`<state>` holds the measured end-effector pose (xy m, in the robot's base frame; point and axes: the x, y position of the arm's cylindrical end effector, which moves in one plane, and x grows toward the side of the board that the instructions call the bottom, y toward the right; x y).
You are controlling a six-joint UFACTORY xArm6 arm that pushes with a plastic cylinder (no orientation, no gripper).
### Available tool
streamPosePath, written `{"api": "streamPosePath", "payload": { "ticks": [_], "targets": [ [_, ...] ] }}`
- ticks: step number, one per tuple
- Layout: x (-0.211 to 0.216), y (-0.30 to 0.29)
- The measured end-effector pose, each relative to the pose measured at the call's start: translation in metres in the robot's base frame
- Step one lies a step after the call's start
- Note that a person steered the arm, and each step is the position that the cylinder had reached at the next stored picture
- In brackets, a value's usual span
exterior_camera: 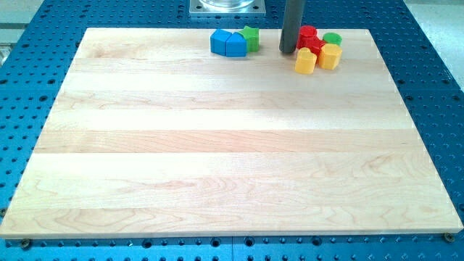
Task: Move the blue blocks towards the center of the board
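Two blue blocks sit touching each other near the view's top edge of the wooden board (217, 145): an angular blue block (220, 42) on the left and a blue pentagon-like block (235, 45) on its right. A green star block (251, 37) touches the blue pair on the right. My tip (288, 51) rests on the board to the right of the blue blocks, with a gap between them, and just left of the red blocks.
A cluster lies right of my tip: two red blocks (309, 36), a green cylinder (332, 39), a yellow block (305, 61) and a yellow cylinder (330, 56). The blue perforated table (435, 58) surrounds the board. A metal base (227, 6) shows at the top.
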<state>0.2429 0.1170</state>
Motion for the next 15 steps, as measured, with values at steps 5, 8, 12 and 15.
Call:
{"api": "streamPosePath", "payload": {
  "ticks": [5, 8, 12, 15],
  "targets": [
    [0.015, -0.081],
    [-0.038, -0.119],
    [0.006, -0.179],
    [0.050, -0.135]
  ]
}}
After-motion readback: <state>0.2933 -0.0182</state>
